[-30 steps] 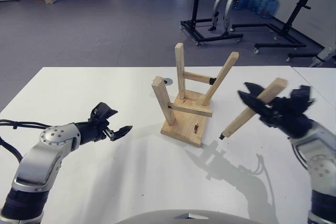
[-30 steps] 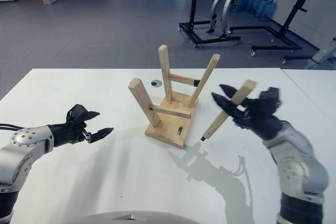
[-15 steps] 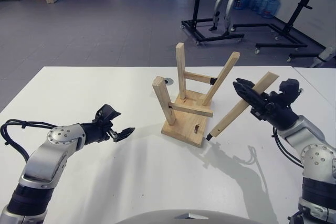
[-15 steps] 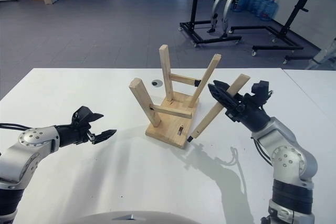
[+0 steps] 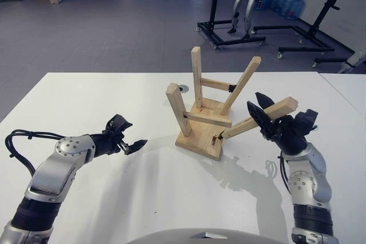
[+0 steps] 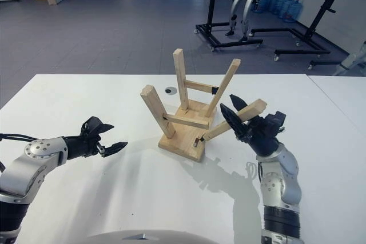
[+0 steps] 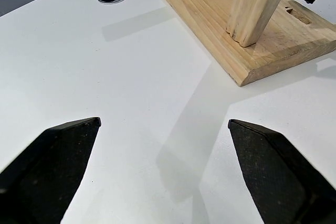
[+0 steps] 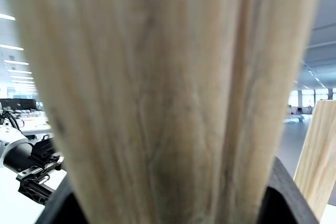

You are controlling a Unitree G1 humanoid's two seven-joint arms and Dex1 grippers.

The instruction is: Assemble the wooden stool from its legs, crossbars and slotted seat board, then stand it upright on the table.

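Wooden stool (image 5: 207, 119) sat inverted mid-table (image 5: 103, 95), three legs (image 5: 196, 75) and crossbars (image 5: 213, 84) in seat (image 5: 194, 141); fourth leg (image 5: 243, 125) clamped in right gripper (image 5: 266, 119) jaws, tip at last slot, apparently unseated; left gripper (image 5: 134, 144) jaws spread, empty; flip upright pending.

- Head stereo pair: two eyes side by side, high over the near edge of the white table (image 5: 86, 95), facing forward and down. Both take in the upturned stool (image 5: 209, 119), both arms and the hall floor (image 5: 114, 27) behind, with the right eye offset slightly rightward
- Left wrist camera: low over the tabletop and very near, looking out between its own fingertips (image 7: 52, 166) at the seat board (image 7: 210, 19), which the head pair also sees
- Right wrist camera: close against the held leg (image 8: 157, 98), with the left gripper (image 8: 37, 184) far off beyond it
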